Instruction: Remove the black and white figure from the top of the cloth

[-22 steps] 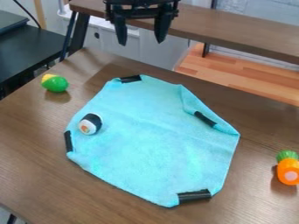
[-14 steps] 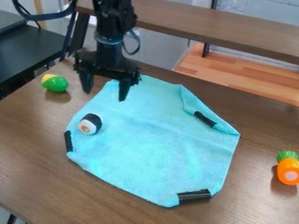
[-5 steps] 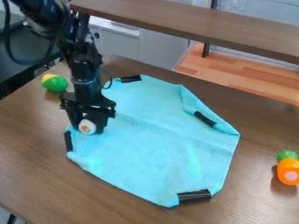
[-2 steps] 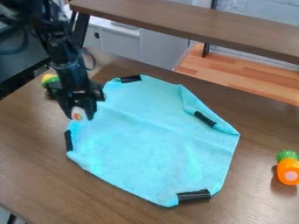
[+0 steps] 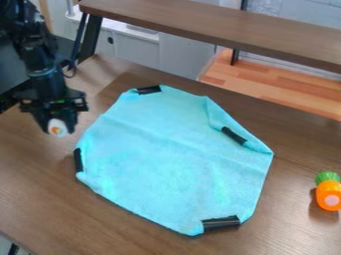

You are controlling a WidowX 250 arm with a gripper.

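Gripping one black and white figure (image 5: pixel 58 127), the single black gripper (image 5: pixel 59 129) is closed on it, two fingers, one each side. White end with an orange and green patch faces me; the dark part blends into the fingers, hard to separate. Clock centred on the cloth: figure at 10 o'clock, off the cloth and just beside its edge, on the table's side. Whether it touches the wood I can't tell from where I stand.

One arm (image 5: pixel 41 64), coming in from 10 to 11 o'clock, gripper hanging down.

One cloth (image 5: pixel 166 154), light blue, spread mid-table, no figure on top. Four black strips on its edge, counted: one (image 5: pixel 148 90) at 11, one (image 5: pixel 233 135) at 2, one (image 5: pixel 221 223) at 5, one (image 5: pixel 78 160) at 9. One long fold runs along the 1 to 2 side.

One toy carrot (image 5: pixel 329 193), orange with a green top, at 3 to 4 o'clock, well apart from the cloth.

One brown wooden table (image 5: pixel 40 199) under it all. Past it, one brown shelf (image 5: pixel 233 25) at 12 to 1, one lighter wood surface (image 5: pixel 273 89) at 1 to 2.
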